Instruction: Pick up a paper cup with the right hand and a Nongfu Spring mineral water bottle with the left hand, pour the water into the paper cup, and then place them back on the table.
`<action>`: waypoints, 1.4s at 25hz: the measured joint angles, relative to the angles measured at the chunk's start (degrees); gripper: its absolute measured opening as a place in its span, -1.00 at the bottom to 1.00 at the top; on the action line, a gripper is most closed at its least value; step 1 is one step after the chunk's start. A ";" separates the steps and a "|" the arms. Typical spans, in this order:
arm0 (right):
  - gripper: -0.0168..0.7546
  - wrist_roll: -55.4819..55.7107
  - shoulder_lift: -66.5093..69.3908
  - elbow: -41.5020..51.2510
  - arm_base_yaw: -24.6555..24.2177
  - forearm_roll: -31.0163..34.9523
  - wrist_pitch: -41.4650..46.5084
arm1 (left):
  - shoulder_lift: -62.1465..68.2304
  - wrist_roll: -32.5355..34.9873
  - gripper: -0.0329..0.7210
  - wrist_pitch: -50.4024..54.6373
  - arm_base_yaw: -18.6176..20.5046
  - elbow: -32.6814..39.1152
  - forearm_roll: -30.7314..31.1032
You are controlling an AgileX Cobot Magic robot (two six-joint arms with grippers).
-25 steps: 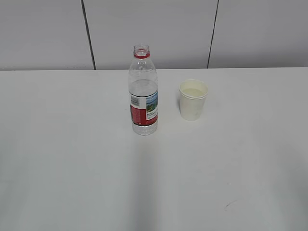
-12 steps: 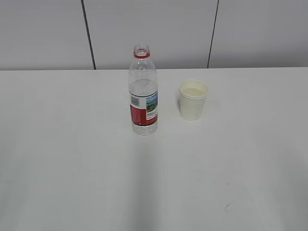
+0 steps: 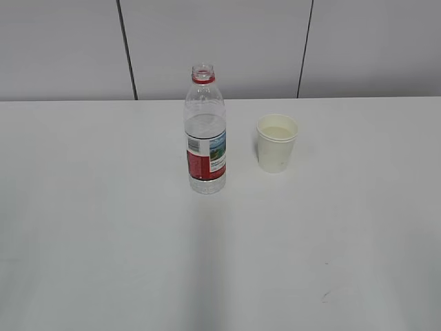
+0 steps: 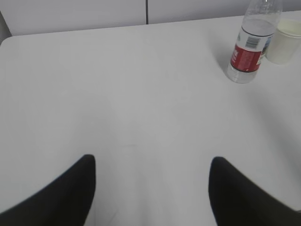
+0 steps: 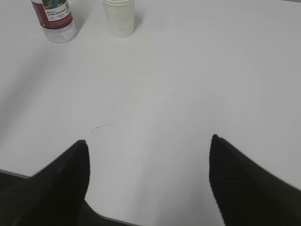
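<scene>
The Nongfu Spring bottle (image 3: 205, 134) stands upright and uncapped on the white table (image 3: 103, 221), partly filled. The paper cup (image 3: 276, 143) stands upright to its right, a small gap between them. Neither arm shows in the exterior view. In the left wrist view the bottle (image 4: 249, 49) and cup (image 4: 288, 40) are far off at the top right; my left gripper (image 4: 152, 160) is open and empty above bare table. In the right wrist view the bottle (image 5: 55, 16) and cup (image 5: 119, 16) are at the top left; my right gripper (image 5: 149, 141) is open and empty.
A grey panelled wall (image 3: 220, 48) runs behind the table. A small dark mark (image 3: 324, 296) lies on the table front right; it also shows in the right wrist view (image 5: 99, 127). The table's near edge (image 5: 14, 175) shows at the lower left there.
The bottle and the cup have not moved. The small dark mark on the table looks a little shorter than before.
</scene>
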 joint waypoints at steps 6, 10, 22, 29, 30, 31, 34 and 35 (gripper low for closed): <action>0.55 0.00 0.00 0.00 0.00 0.00 0.00 | 0.00 0.00 0.30 0.00 0.00 0.00 0.06; 0.55 0.00 0.00 0.00 0.00 0.00 0.00 | 0.00 0.00 0.30 0.00 0.00 0.00 0.06; 0.55 -0.08 0.00 -1.57 0.04 -7.14 0.09 | 0.00 0.00 0.30 0.00 0.00 0.00 0.28; 0.55 1.75 -0.09 -0.66 0.04 -7.22 0.14 | 0.00 0.00 0.30 0.00 0.00 0.00 0.28; 0.55 2.11 -0.09 -0.66 0.04 -7.48 0.14 | 0.00 0.00 0.30 0.00 0.00 0.00 0.28; 0.55 2.54 -0.09 -0.66 0.04 -7.62 0.14 | 0.00 0.00 0.30 0.00 0.00 0.00 0.28; 0.55 3.27 -0.09 -0.66 0.04 -7.83 0.14 | 0.00 0.00 0.29 0.00 0.00 0.00 0.28; 0.55 3.38 -0.09 -0.66 0.04 -7.83 0.14 | 0.00 0.00 0.29 0.00 0.00 0.00 0.28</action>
